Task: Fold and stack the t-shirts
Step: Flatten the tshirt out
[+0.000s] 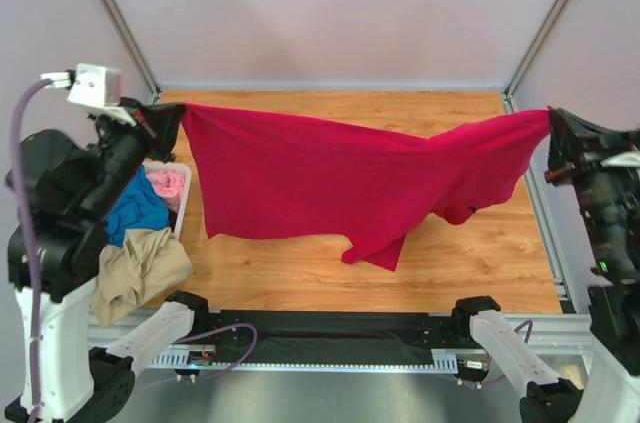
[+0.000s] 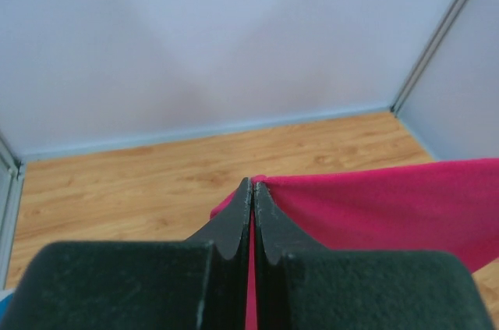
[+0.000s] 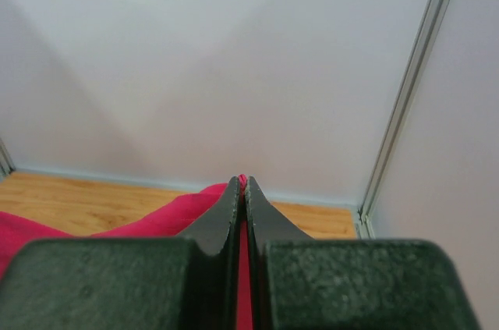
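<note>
A large crimson t-shirt (image 1: 330, 178) hangs stretched in the air across the wooden table, its lower edge sagging toward the boards. My left gripper (image 1: 172, 113) is shut on its left corner, high at the table's left side. My right gripper (image 1: 552, 123) is shut on the right corner at the far right. In the left wrist view the red cloth (image 2: 390, 205) runs out to the right from between the closed fingers (image 2: 234, 221). The right wrist view shows red cloth (image 3: 148, 217) pinched at the fingertips (image 3: 231, 213). Teal (image 1: 135, 211), pink (image 1: 167, 183) and tan (image 1: 140, 268) t-shirts lie in the basket.
A white lattice basket (image 1: 183, 193) sits at the left edge of the table (image 1: 480, 263), partly behind my left arm. Grey walls and metal frame posts (image 1: 545, 18) enclose the table. A dark strip (image 1: 330, 328) runs along the near edge between the arm bases.
</note>
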`<state>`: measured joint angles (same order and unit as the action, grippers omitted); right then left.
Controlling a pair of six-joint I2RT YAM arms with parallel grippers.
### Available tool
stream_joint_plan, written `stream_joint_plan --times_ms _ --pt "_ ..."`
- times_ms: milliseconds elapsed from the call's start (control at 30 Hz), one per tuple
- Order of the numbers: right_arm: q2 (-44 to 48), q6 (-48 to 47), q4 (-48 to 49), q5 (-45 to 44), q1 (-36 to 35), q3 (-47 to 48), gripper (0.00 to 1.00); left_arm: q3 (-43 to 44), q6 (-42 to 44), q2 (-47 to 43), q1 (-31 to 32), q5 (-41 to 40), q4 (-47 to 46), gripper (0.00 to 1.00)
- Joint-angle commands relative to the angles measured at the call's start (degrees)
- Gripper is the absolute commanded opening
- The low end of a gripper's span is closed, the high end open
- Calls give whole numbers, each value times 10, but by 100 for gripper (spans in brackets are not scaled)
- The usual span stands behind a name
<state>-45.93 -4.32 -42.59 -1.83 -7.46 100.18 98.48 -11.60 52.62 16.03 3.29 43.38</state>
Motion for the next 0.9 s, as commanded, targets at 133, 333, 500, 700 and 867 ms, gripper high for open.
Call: stream_joint_plan --times_ms 133,333,500,700,867 --pt "54 21 -36 34 1 110 0 96 -33 -56 -2 41 26 0" --pt "52 12 -51 20 0 172 0 146 -46 -57 -2 48 64 0" --pt "-3 -28 2 -11 -8 172 0 99 -34 -44 -2 20 45 0" --pt "-89 -110 120 -17 -11 49 0 -13 24 27 -2 -54 -20 0" --pt "-126 -114 274 31 -8 -147 0 -158 46 88 -6 -83 -107 0"
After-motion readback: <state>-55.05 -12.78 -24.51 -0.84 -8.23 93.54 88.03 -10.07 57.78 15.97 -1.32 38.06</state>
